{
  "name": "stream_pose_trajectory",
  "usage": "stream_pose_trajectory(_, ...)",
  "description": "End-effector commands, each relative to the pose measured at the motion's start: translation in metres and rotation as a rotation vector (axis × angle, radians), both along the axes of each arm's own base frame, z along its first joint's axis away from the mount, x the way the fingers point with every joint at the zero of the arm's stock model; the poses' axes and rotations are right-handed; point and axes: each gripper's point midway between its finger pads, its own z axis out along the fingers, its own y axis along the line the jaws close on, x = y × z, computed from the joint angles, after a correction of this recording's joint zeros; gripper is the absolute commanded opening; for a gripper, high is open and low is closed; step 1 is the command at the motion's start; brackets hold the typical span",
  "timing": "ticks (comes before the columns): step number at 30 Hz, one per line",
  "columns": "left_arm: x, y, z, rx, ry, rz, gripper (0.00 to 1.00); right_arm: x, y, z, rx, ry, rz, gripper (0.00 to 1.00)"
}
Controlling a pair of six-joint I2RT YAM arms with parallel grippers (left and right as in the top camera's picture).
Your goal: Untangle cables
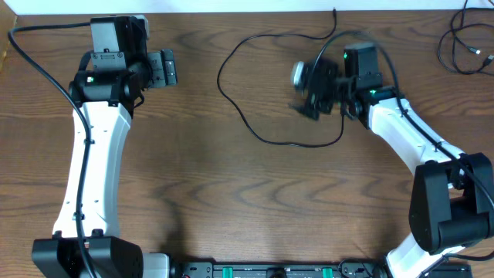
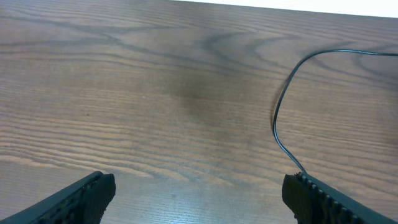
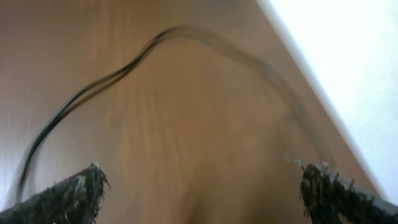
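At the near edge of the brown wood-grain table (image 1: pixel 231 201) stood the dark bases of both white-and-black arms, each reaching away across the top.

The left gripper (image 1: pixel 168 68) hung over the far left part of the table, pointing toward the middle. In its wrist view the two black ribbed fingers (image 2: pixel 78 199) stood wide apart, with only bare wood between them. It held nothing.

The right gripper (image 1: pixel 305 93) was over the far right-centre of the table and showed blurred from overhead. In its own wrist view, itself smeared, the two dark fingers (image 3: pixel 65 196) also stood spread wide, with nothing clamped between them.

The thin black cable (image 2: pixel 274 127) lay on the wood between the two grippers as one large open loop. Its left curve lay nearer the left gripper without touching it. Its right side ran under the right gripper, and one end trailed off toward the far table edge. From the left wrist it showed as a single strand bending down toward the right-hand finger. From the right wrist it showed as a blurred dark arc ahead of the fingers, and whether it touched them could not be told.

Farthest off, at the far right corner, lay a loose bunch of thin black cords (image 1: pixel 471 52), well apart from the loop. Past the far edge ran a white surface (image 3: pixel 348 56).
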Motion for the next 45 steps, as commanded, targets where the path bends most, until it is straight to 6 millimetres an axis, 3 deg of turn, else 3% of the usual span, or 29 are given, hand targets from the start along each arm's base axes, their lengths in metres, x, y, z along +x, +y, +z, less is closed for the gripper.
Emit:
stream_pose_trajectory(1,0.000,0.003,0.001,-0.006,-0.003,0.020,0.92,0.029,-0.017,0.004,0.193,0.168,-0.332,0.99)
stream_pose_trajectory(5,0.000,0.003,0.001,-0.006,-0.003,0.020,0.92,0.050,-0.016,0.003,0.156,0.015,-0.301,0.99)
stream_pose_trajectory(14,0.000,0.003,0.001,-0.006,-0.003,0.020,0.92,0.098,-0.042,-0.035,0.086,-0.186,-0.376,0.99)
stream_pose_trajectory(17,0.000,0.003,0.001,-0.006,-0.003,0.020,0.92,0.112,-0.048,-0.049,0.094,-0.246,-0.406,0.94)
stream_pose_trajectory(29,0.000,0.003,0.001,-0.006,-0.003,0.020,0.92,0.125,-0.050,-0.104,0.124,-0.245,-0.446,0.99)
stream_pose_trajectory(34,0.000,0.003,0.001,-0.006,-0.003,0.020,0.92,0.122,-0.045,-0.117,0.188,-0.144,-0.483,0.99)
stream_pose_trajectory(37,0.000,0.003,0.001,-0.006,-0.003,0.020,0.92,0.115,-0.029,-0.113,0.257,-0.100,-0.420,0.99)
stream_pose_trajectory(42,0.000,0.003,0.001,-0.006,-0.003,0.020,0.92,0.081,0.021,-0.082,0.505,0.032,-0.133,0.99)
stream_pose_trajectory(45,0.000,0.003,0.001,-0.006,-0.003,0.020,0.92,0.060,0.038,-0.057,0.593,0.038,0.032,0.99)
